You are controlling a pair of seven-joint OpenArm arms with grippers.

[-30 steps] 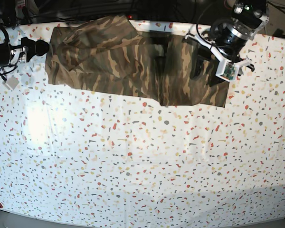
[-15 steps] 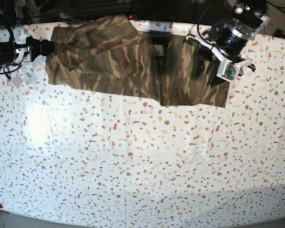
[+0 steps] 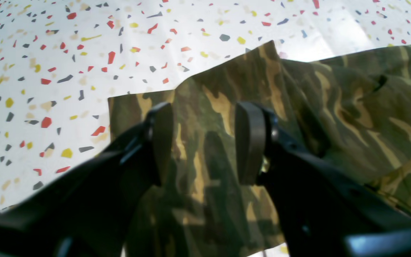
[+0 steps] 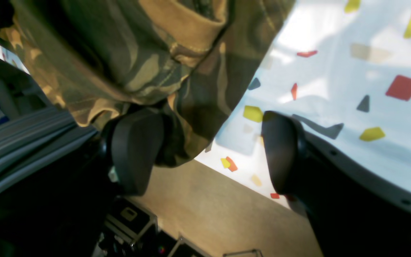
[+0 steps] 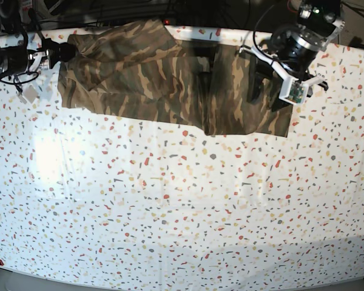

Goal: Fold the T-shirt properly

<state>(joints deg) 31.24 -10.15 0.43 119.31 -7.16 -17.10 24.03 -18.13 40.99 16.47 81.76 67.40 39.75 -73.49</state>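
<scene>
camouflage cloth in olive, tan and brown, the soft short-sleeved t-shirt point(image 5: 170, 85) lies along the far edge of the white speckled terrazzo-pattern desk point(image 5: 182, 206), drawn into a long band with rumpled overlapping layers at the robot's right end and a flatter, squarer end at its left. that reads as an early lengthwise fold at most; the crosswise folds and smoothing look undone. the black left hand point(image 3: 203, 142) hovers over the flat end with its pads apart and nothing between them. the black right hand point(image 4: 209, 151) sits at the desk's far corner, pads wide apart, a drooping bit of cloth just beside one pad point(image 4: 137, 150); whether it touches, i cannot tell. neither hand holds the shirt yet.
</scene>
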